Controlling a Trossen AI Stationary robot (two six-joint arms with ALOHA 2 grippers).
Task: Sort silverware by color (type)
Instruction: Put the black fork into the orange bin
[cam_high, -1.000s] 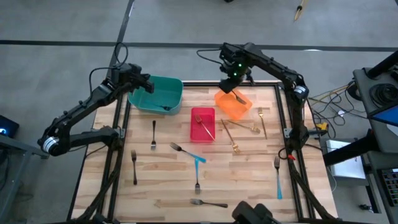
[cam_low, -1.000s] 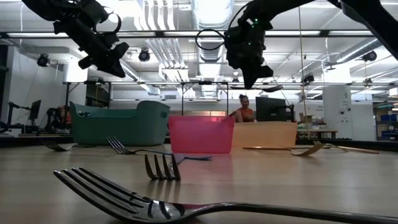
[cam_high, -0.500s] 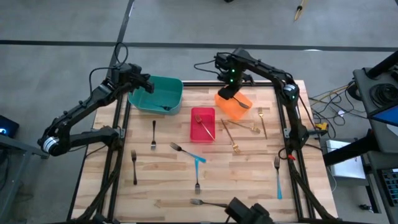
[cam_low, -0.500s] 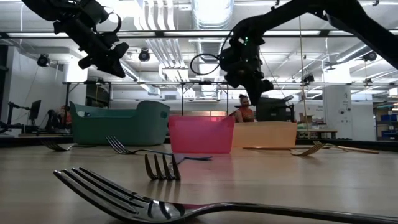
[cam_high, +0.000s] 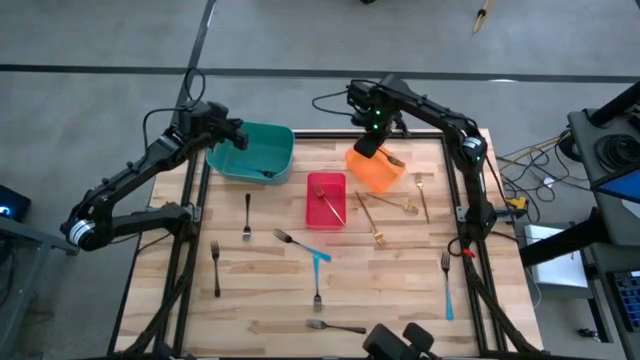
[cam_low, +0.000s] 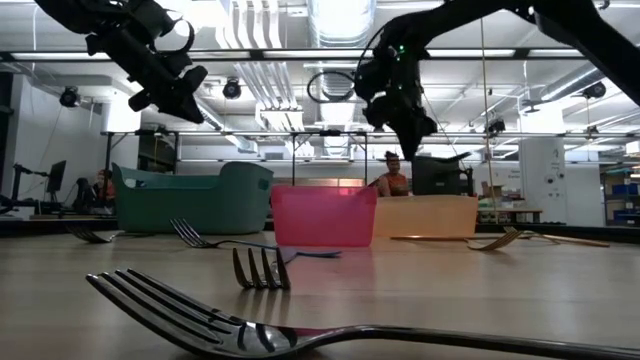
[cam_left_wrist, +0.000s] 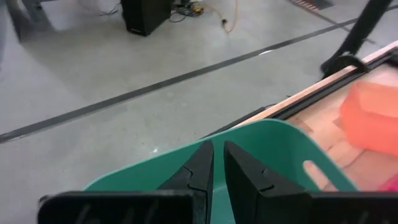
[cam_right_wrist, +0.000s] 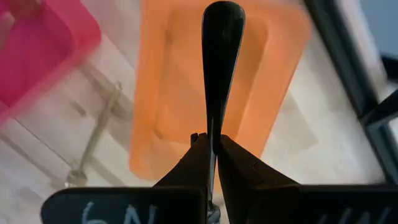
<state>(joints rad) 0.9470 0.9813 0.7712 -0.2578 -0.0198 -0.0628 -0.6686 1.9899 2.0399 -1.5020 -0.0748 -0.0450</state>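
— Where's the right pincer (cam_right_wrist: 212, 149)?
— Above the orange bin (cam_high: 375, 170), far right on the desk, clamped on a dark fork (cam_right_wrist: 219, 56).
— The left pincer (cam_left_wrist: 217, 163)?
— Clenched, nothing in it, over the teal bin (cam_left_wrist: 280, 140).

Teal bin (cam_high: 252, 152), red bin (cam_high: 325, 199), orange bin (cam_high: 376, 168) on a pale wood counter (cam_high: 270, 290). Gold forks (cam_high: 404, 205), silver fork (cam_high: 215, 266), a blue-handled fork (cam_high: 446, 283). Arms black.

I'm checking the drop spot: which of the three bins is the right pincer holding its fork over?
The orange bin. The right pincer, shut on a dark fork, is above it; the red bin and teal bin sit off to the side.
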